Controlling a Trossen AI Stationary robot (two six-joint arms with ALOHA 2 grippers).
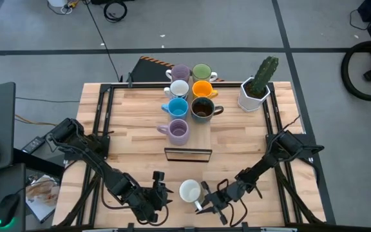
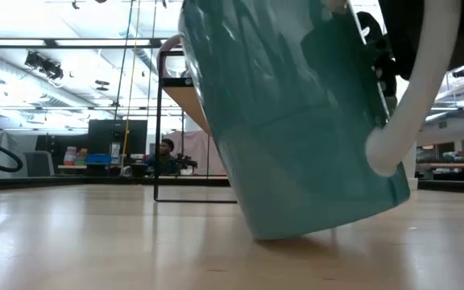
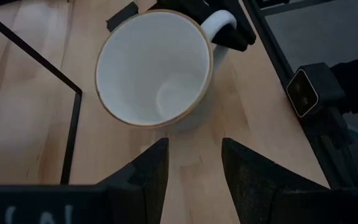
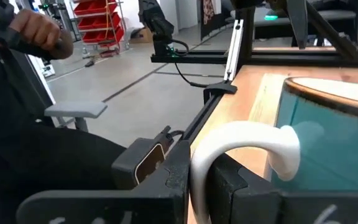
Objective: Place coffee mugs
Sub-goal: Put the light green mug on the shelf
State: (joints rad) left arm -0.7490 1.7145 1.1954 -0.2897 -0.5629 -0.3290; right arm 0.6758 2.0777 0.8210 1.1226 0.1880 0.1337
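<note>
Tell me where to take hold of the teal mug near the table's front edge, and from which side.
Grip the teal mug by its white handle, which juts toward the right arm's side. The right gripper already has its jaws shut on that loop, and the mug sits tilted. The left gripper, jaws open, faces the handleless side.

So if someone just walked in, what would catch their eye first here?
Probably the teal mug tilted at the table's near edge, the right gripper clamped on its white handle. Next, the cluster of seven colourful mugs at the far side, with a potted cactus to their right.
</note>
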